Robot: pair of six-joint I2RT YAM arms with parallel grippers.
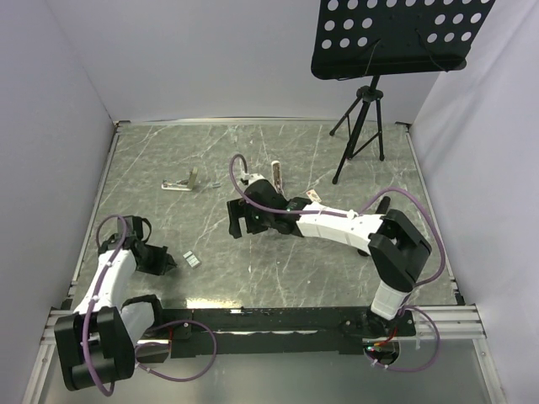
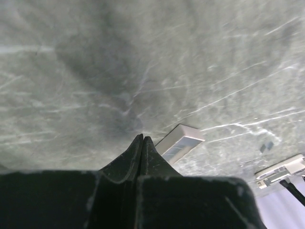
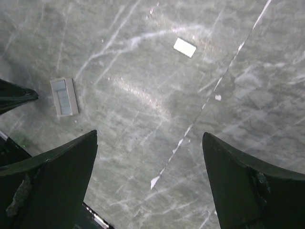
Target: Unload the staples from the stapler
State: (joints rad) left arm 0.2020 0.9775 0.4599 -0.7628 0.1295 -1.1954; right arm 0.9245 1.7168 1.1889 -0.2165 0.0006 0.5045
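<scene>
The cream-white stapler [image 1: 180, 183] lies opened out on the far left of the table, one arm standing up; it also shows at the low right edge of the left wrist view [image 2: 281, 169]. A small pale box with grey panels lies on the table just right of my left gripper [image 1: 166, 262]. That gripper is shut and empty, its tips [image 2: 142, 139] just left of the box [image 2: 180, 143]. My right gripper [image 1: 238, 220] is open and empty above bare table at the centre. The box lies left of it [image 3: 64, 97].
A black tripod stand [image 1: 360, 126] with a perforated tray stands at the back right. A cream upright piece [image 1: 276, 176] and a small pale bit [image 1: 316, 195] lie beside the right arm. A small pale rectangle [image 3: 185, 47] lies ahead of the right gripper. White walls enclose the table.
</scene>
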